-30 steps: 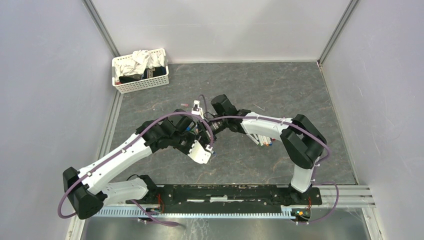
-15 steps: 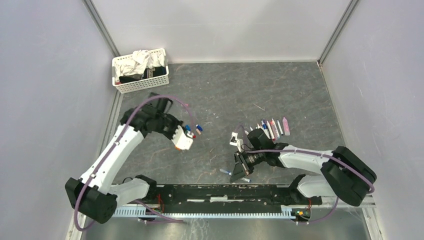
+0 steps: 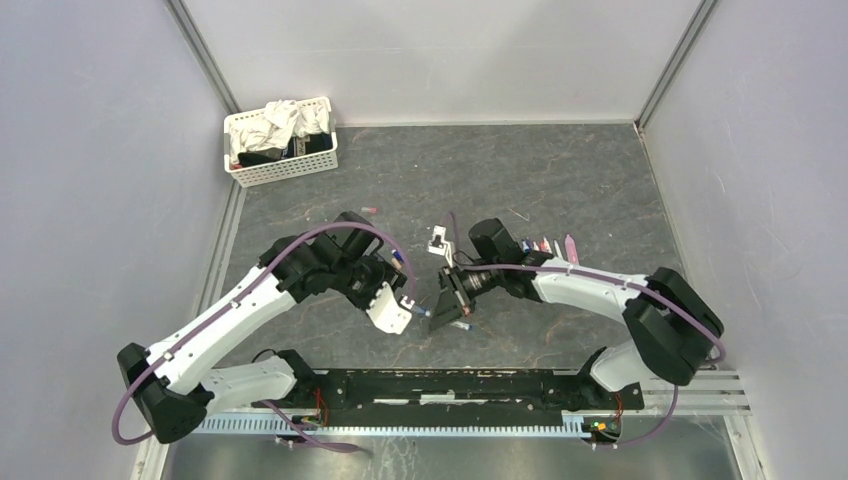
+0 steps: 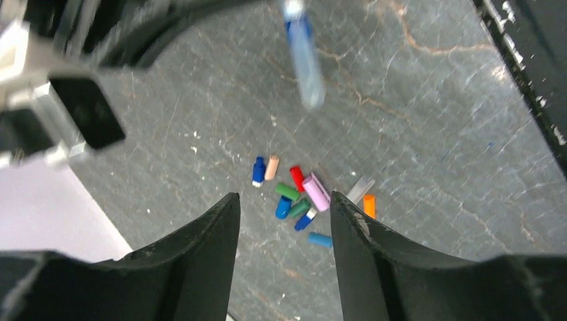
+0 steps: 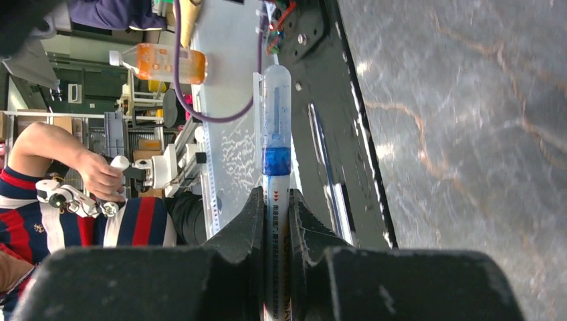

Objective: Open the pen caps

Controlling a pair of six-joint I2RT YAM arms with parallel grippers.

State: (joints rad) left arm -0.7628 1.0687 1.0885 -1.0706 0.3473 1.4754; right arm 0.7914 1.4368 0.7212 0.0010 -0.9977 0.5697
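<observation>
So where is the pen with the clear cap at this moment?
The pen is clamped in the right gripper, cap end sticking out. In the top view it is mid-table, just right of the left gripper.

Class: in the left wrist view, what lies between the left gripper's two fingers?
Loose pen caps, scattered on the grey table, show in the left gripper's open gap; nothing is held.

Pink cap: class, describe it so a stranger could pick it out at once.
On the grey table, find the heap of small caps framed by the fingers of the left tool. The pink cap lies mid-heap beside a red one; it is lilac-pink and the thickest there.
</observation>
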